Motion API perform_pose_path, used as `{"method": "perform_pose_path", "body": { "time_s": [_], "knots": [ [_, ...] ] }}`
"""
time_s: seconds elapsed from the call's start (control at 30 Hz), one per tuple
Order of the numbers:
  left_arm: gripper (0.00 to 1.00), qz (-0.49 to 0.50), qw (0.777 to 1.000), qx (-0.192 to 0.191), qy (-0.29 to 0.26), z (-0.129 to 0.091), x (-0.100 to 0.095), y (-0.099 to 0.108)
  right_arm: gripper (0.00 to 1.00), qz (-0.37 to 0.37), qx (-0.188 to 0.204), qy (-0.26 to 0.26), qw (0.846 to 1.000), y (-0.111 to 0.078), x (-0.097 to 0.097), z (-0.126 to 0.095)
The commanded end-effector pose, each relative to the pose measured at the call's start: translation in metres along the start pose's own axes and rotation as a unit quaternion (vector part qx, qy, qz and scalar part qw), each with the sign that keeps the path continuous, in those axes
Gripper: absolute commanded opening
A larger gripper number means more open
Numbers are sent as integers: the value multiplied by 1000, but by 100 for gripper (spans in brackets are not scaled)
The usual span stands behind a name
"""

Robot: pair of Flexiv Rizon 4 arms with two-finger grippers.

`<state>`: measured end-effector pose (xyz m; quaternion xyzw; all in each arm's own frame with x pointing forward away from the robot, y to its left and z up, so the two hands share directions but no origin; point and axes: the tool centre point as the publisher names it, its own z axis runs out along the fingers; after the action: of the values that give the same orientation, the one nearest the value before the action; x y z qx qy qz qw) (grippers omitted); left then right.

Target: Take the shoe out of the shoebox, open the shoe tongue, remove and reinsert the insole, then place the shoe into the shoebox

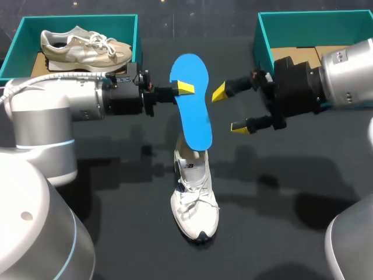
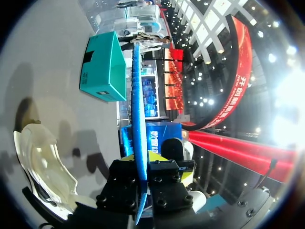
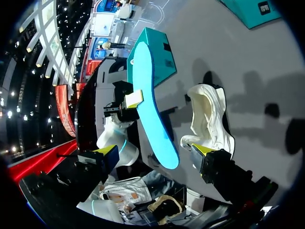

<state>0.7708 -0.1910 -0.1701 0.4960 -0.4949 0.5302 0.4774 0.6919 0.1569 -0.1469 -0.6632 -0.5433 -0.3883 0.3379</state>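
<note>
My left jaws are clamped on the blue insole [image 1: 191, 111], gripping its edge on the 9 o'clock side near the upper end. One yellow fingertip [image 1: 185, 88] lies flat on the blue face. In the left wrist view the insole [image 2: 138, 119] runs edge-on straight out between the two fingers, with a yellow pad [image 2: 157, 156] pressed to it from each side.

The insole stands lengthwise, its rounded end toward 12 o'clock and its lower end at the collar of the white shoe [image 1: 195, 201]. I cannot tell whether that end is touching the shoe. The shoe rests on the dark tabletop [image 1: 116, 192] just 6 o'clock of the middle, with its toe pointing to 6 o'clock.

My right jaws are spread wide and hold nothing. They sit near the insole at its 3 o'clock, with one yellow tip [image 1: 220, 92] nearest it. In the right wrist view the insole [image 3: 150, 109] and the shoe [image 3: 209, 119] lie ahead of the parted fingers.

A teal shoebox [image 1: 76, 22] at 10 o'clock holds a beige shoe [image 1: 81, 48]. A second teal shoebox [image 1: 309, 20] is at 2 o'clock, partly behind my right arm.
</note>
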Motion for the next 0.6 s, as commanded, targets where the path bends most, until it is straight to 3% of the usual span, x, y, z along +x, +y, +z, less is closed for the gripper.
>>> {"method": "perform_pose_path", "body": {
  "time_s": [0.03, 0.33, 0.6],
  "knots": [
    [0, 10, 1000, -4, 7, -8, 2, -1, 100, -3, -3, 136, 991, -3, -7, 5],
    [0, 131, 991, -5, 36, -19, 14, -4, 100, -7, 4, 154, 988, 0, -8, 9],
    [0, 337, 940, -21, 59, -27, 30, -2, 100, -2, 18, 161, 987, 1, -8, 11]
  ]
}}
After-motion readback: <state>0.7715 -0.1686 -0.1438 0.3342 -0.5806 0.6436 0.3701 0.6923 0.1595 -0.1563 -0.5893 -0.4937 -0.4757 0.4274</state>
